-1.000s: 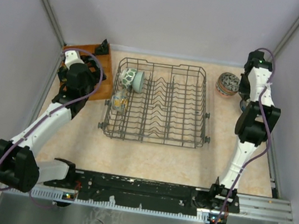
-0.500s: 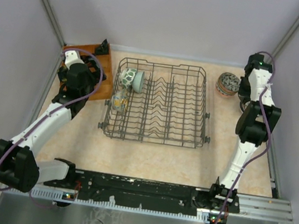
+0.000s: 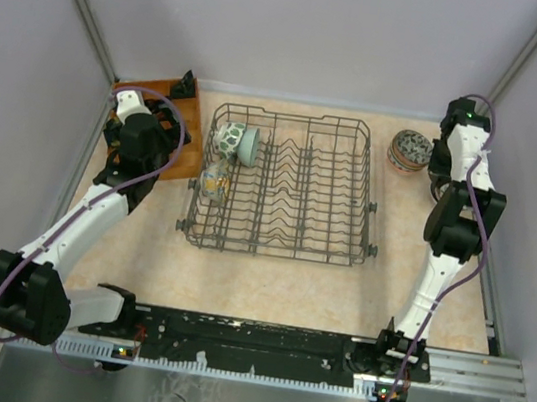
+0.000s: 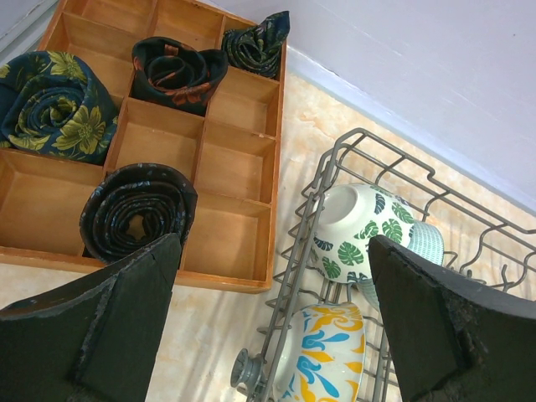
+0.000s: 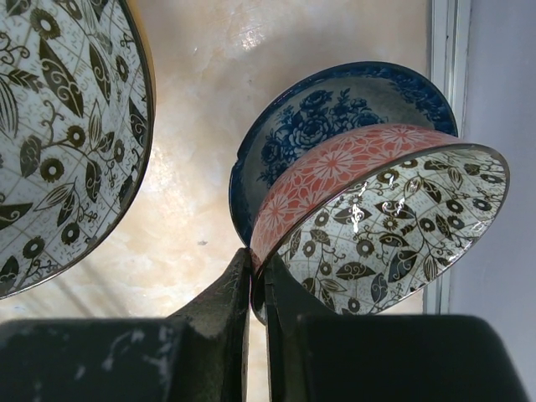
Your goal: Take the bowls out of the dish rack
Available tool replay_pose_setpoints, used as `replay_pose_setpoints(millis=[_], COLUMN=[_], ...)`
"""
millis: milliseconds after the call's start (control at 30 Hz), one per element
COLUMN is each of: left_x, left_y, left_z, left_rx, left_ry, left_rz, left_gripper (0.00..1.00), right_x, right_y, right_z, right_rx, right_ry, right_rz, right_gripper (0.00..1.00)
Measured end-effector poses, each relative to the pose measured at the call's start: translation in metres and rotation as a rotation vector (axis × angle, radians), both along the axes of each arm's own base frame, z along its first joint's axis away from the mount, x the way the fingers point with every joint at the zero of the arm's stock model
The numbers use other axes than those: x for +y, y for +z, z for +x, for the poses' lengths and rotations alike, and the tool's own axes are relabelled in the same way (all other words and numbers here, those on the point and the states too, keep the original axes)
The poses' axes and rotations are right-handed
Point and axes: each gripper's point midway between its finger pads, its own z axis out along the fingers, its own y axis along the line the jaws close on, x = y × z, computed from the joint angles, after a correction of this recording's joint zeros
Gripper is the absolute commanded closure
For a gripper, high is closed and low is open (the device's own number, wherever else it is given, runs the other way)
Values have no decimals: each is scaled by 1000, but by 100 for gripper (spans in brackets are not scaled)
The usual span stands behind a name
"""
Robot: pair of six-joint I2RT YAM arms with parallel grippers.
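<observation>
On the far right of the table, the right claw (image 5: 255,283) is pinched tight on the rim of a round red-and-white bowl with black leaves inside (image 5: 377,209). It is tilted in front of a dark blue flowered bowl (image 5: 335,109); whether they touch is hard to tell. Another black-leaf bowl (image 3: 409,151) sits just left. The left claw (image 4: 276,335) is wide open and holds nothing, at the left end of the big grey wire dish rack (image 3: 321,189). There a green-leaf bowl (image 4: 360,234) and a yellow-and-blue bowl (image 4: 327,356) lean. An orange-brown wooden tray (image 4: 239,159) lies beside the rack.
</observation>
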Motion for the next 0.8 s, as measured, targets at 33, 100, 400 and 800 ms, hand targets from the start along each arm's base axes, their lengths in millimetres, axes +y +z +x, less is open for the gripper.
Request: replay_pose_setpoints(millis=[33,100,400,800], left_x=[0,0,0,1], left_y=[0,0,1,1], left_z=[0,0,0,-1], left_rx=[0,0,-2,-3], left_ry=[0,0,1,2], left_rz=[0,0,0,0], left_gripper=[1,1,1,1], right_x=[0,0,-2,-7], right_y=[0,-1,-8,-7], right_z=[0,1,3,6], right_rx=[0,-1,3,-11], right_ry=[0,-3,-9,-37], right_rz=[0,1,2,-1], right_gripper=[88,86,78,53])
